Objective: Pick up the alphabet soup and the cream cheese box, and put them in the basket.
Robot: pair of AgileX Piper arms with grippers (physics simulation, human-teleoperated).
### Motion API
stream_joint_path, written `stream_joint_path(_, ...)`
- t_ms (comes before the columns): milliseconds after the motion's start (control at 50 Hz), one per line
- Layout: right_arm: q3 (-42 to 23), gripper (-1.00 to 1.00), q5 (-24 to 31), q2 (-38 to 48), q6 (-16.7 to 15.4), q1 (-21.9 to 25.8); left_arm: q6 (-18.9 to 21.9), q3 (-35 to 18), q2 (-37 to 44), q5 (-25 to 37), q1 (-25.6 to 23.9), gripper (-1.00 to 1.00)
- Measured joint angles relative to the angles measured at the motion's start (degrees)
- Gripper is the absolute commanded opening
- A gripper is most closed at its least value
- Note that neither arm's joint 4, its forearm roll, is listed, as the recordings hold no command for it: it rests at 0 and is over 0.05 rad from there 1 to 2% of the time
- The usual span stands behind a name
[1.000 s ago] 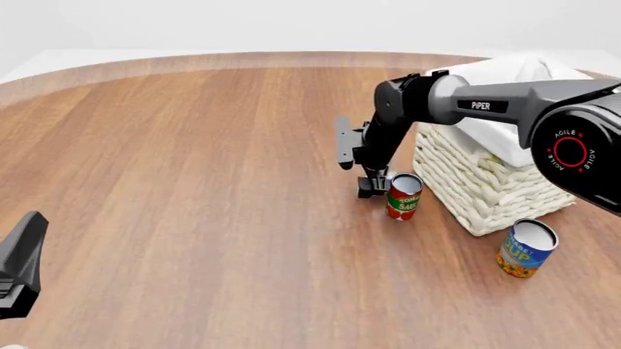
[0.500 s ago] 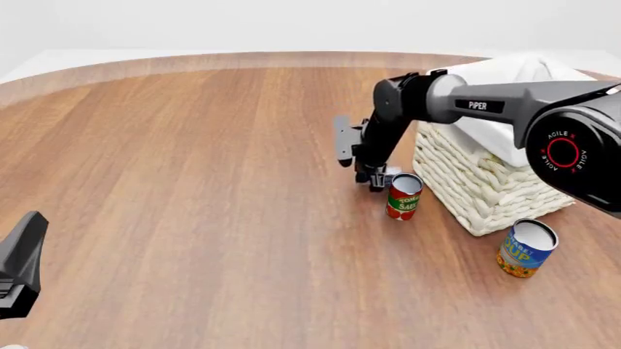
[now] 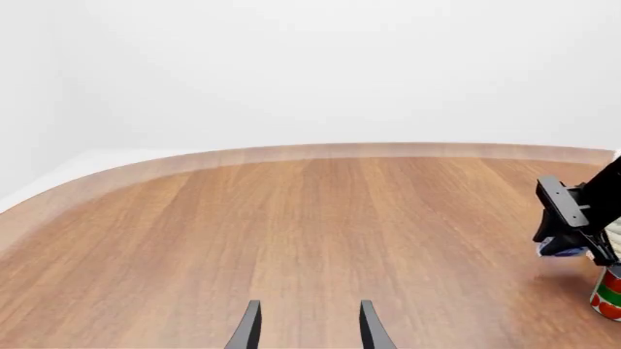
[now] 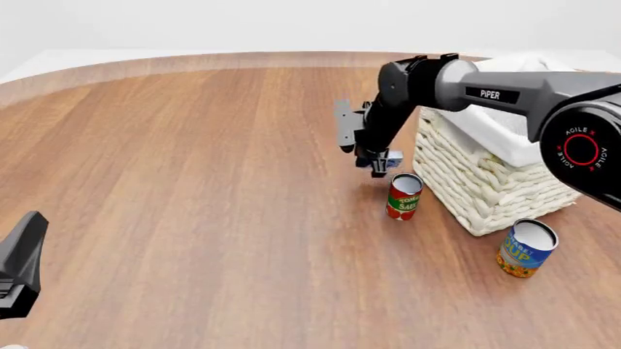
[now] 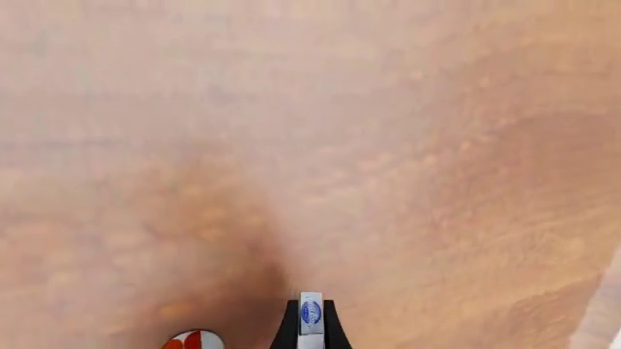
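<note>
Our right tool [image 4: 379, 166] is closed on the cream cheese box [image 5: 310, 317], held edge-on above the desk [image 4: 194, 182] just beside the red tomato can [image 4: 403, 196] and short of the basket [image 4: 485, 185]. We judge the carry needs more height first, enough to pass the basket's rim, then a move over the white liner before we let go. The left tool [image 3: 305, 331] rests open with nothing in it, and the soup can [image 4: 525, 249] stands near the basket's front corner.

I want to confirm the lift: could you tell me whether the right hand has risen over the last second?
Yes. The right hand, shut on the cream cheese box, has risen from beside the tomato sauce can to above it.
</note>
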Motion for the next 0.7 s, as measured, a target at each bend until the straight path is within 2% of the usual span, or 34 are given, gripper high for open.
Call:
stream_joint_path(240, 1.5, -1.0, -0.9, -3.1, 0.9, 1.2, 0.0, 0.0, 0.0, 0.0, 0.0, 1.0)
stream_joint_path(540, 4.5, -1.0, -3.9, -8.6, 5.6, 4.4, 0.0, 0.0, 0.0, 0.0, 0.0, 1.0)
stream_joint_path(700, 5.2, -1.0, -4.6, -10.7, 9.3, 5.6, 0.0, 0.0, 0.0, 0.0, 0.0, 1.0)
